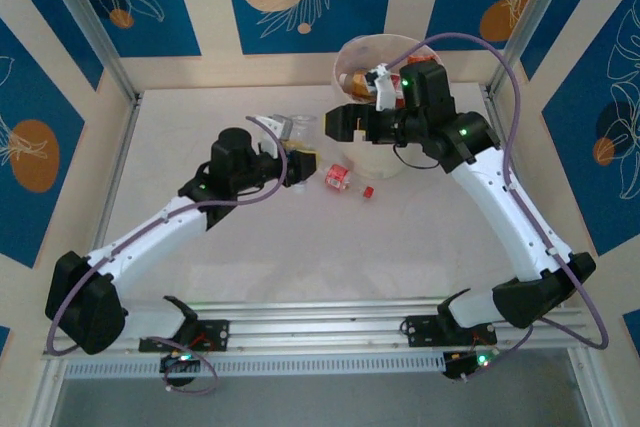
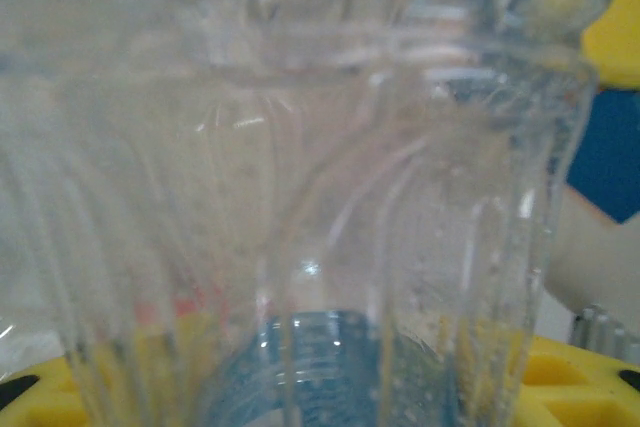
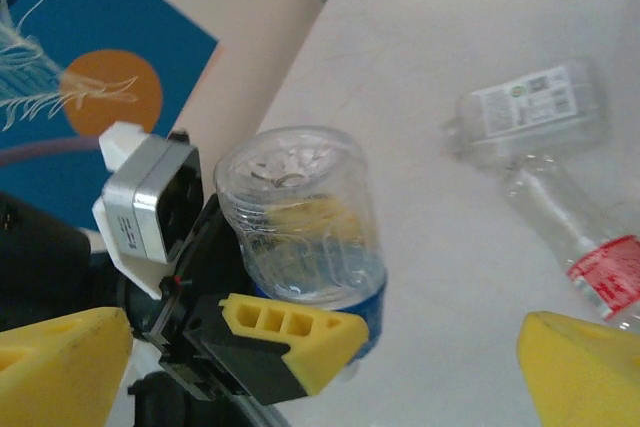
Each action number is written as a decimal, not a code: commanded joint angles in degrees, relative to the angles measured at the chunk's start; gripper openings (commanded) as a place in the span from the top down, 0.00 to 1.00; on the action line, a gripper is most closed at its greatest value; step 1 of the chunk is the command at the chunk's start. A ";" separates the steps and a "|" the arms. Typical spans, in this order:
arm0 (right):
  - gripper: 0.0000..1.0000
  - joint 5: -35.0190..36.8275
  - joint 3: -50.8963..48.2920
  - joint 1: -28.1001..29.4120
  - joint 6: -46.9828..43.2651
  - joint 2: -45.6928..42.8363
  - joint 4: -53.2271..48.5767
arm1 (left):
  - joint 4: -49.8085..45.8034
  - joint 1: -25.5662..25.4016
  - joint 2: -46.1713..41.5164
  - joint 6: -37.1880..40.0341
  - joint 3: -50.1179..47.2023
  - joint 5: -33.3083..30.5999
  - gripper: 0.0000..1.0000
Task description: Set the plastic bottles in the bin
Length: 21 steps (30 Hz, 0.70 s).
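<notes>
My left gripper (image 1: 293,161) is shut on a clear plastic bottle (image 1: 296,131) with a blue label, held above the table with its base upward. In the left wrist view this bottle (image 2: 300,197) is pressed close between the yellow fingertips (image 2: 580,379). The right wrist view has the same bottle (image 3: 300,222) with one yellow left finger (image 3: 300,339) across it. My right gripper (image 1: 342,124) hovers wide open in front of the white bin (image 1: 348,50), just right of the held bottle, its yellow fingertips (image 3: 60,357) empty. A red-labelled bottle (image 1: 338,177) lies on the table below it.
A red cap (image 1: 368,191) is on the red-labelled bottle (image 3: 600,272). A crushed clear bottle with a white label (image 3: 530,112) lies on the table further off. Metal frame posts (image 1: 95,32) stand at the back corners, with patterned walls around.
</notes>
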 commanded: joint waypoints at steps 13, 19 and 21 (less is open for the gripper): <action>0.07 -4.21 4.00 5.83 -6.15 6.17 1.66 | 7.35 -1.38 0.35 -0.27 5.16 18.04 0.47; 0.16 -5.31 4.78 6.66 -5.57 7.74 2.62 | 6.09 -2.37 -0.05 1.55 5.80 19.18 0.45; 0.21 -5.16 4.81 6.84 -5.36 7.99 2.86 | 5.89 -2.54 -0.27 1.85 5.82 19.11 0.44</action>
